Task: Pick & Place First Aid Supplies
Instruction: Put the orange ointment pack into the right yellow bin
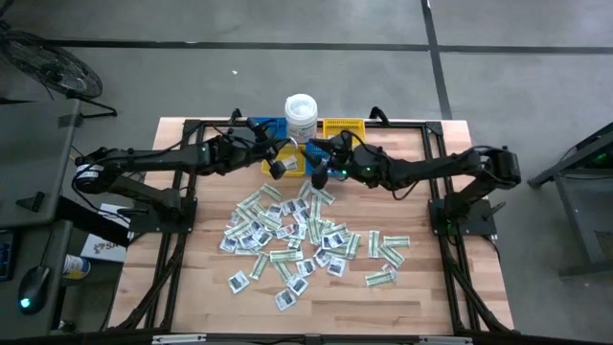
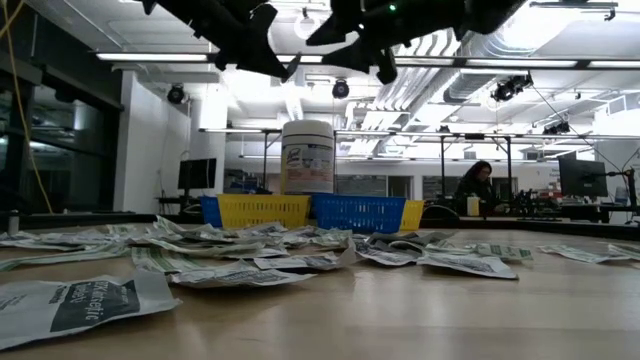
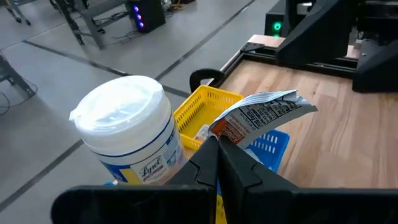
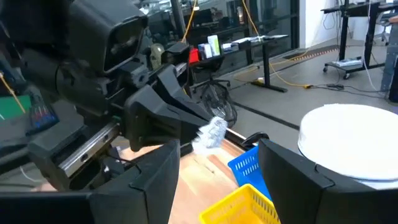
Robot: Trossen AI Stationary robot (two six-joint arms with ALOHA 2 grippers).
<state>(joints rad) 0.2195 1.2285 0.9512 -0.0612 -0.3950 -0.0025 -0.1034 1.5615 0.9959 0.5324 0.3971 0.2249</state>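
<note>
A packet [image 3: 264,112] is clamped in the left claw [image 3: 217,146] in front of the white tub, ready for handing over, while the right claw [image 4: 217,162] is held apart nearby.

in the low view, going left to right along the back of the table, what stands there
yellow bin → white tub → blue bin, with loose packets scattered in front of all three.
</note>
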